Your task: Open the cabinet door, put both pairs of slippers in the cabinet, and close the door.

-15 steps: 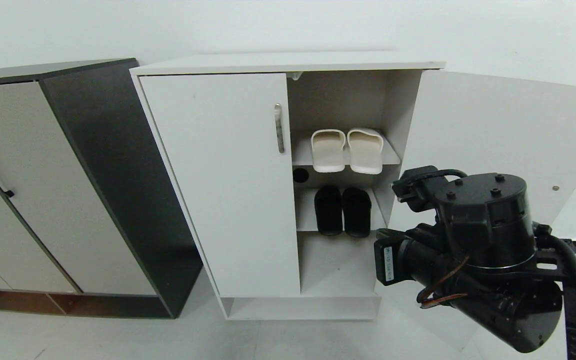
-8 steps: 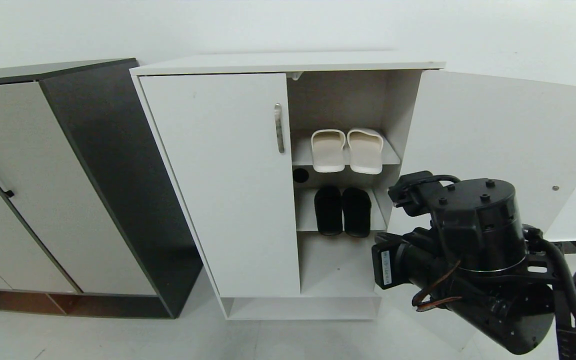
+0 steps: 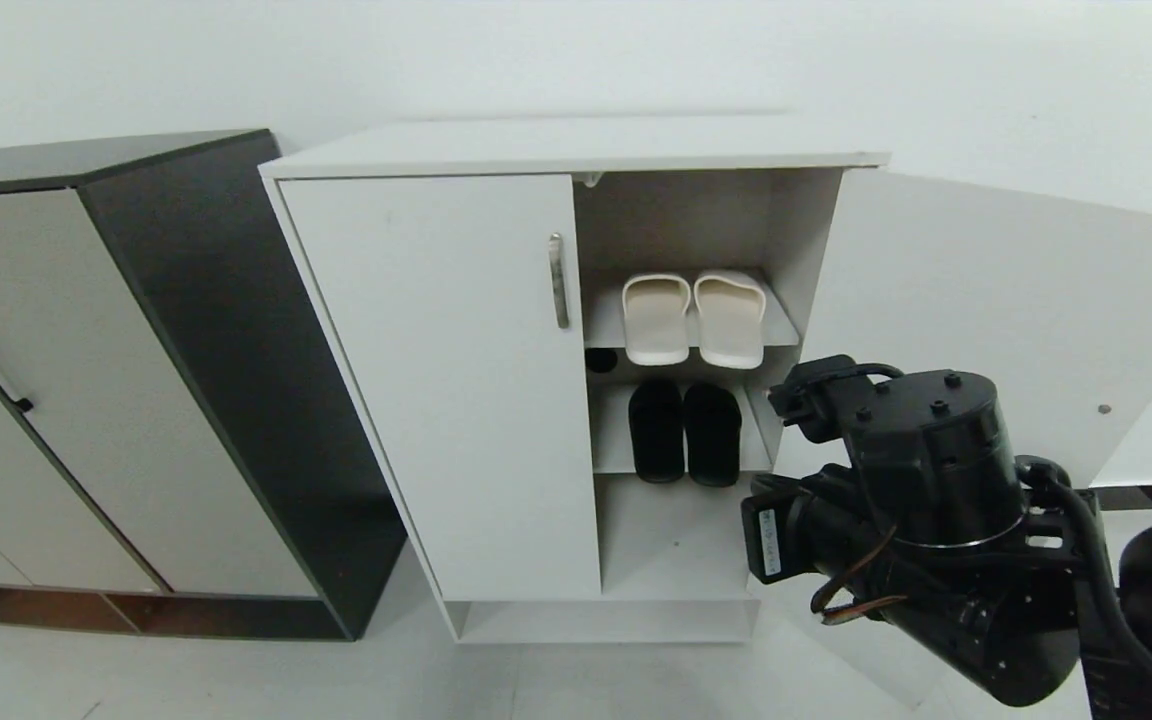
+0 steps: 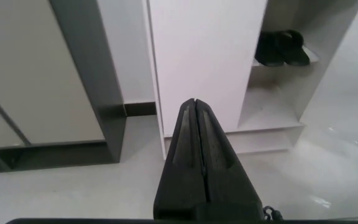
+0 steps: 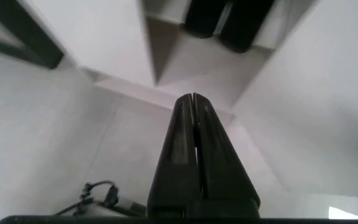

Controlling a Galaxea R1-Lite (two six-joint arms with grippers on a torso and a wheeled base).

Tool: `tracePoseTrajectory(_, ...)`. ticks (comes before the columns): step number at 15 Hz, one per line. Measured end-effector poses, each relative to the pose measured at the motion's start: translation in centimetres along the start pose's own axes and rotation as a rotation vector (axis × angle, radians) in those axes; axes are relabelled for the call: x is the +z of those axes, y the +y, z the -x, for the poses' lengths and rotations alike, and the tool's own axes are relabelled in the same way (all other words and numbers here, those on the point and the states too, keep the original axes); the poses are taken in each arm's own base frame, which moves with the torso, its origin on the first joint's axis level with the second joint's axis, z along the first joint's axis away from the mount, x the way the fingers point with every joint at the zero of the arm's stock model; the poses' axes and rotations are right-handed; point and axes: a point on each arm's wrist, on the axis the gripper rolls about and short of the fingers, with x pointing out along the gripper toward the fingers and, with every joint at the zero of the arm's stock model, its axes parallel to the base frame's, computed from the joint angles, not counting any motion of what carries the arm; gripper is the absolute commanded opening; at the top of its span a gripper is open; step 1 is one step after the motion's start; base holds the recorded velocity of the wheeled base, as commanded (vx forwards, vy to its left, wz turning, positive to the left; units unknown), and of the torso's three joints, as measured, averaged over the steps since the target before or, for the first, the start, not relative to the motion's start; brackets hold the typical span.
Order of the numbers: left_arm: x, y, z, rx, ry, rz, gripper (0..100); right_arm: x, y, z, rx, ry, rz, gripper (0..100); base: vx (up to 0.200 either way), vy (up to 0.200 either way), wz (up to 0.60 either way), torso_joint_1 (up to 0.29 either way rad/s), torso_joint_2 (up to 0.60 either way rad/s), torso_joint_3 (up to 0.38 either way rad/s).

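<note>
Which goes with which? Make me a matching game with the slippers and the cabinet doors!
Things:
1. white slippers
2. black slippers
3. left door
4. right door

Places or states:
A. swung wide open
B. on the upper shelf
C. shut
D. on the middle shelf

Pairs: 1-B, 2-D, 3-C, 4-A

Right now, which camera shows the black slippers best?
Head view: the black slippers lie whole, side by side, just below the white slippers in the open cabinet. The left wrist view shows them far off; the right wrist view cuts them off at its edge.
</note>
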Motion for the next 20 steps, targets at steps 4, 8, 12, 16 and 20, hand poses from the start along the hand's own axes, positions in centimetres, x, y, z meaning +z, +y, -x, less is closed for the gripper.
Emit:
tracePoseTrajectory(4,0.0,0.0,0.0,0.001,0.001,0.000,0,0.3,0.0,-0.1,-0.009,-0.008,-0.009,0,0.000,0.000,0.00,0.118,-0.48,-0.342)
tracePoseTrajectory(8,0.0,0.0,0.0,0.001,0.001,0.000,0,0.8,-0.1,-0.8,-0.088,-0.032,-0.024,0,0.000,0.000,0.00,0.141,-0.47,-0.328)
tracePoseTrajectory(12,0.0,0.0,0.0,0.001,0.002,0.000,0,0.7,0.0,-1.2,-0.097,-0.027,-0.021,0,0.000,0.000,0.00,0.171,-0.48,-0.314)
tracePoseTrajectory(16,0.0,0.0,0.0,0.001,0.002,0.001,0,0.5,0.0,-1.3,-0.100,-0.020,-0.015,0,0.000,0.000,0.00,0.196,-0.51,-0.306)
tracePoseTrajectory(20,0.0,0.0,0.0,0.001,0.002,0.000,0,0.4,0.1,-1.4,-0.099,-0.018,-0.013,0,0.000,0.000,0.00,0.217,-0.53,-0.311)
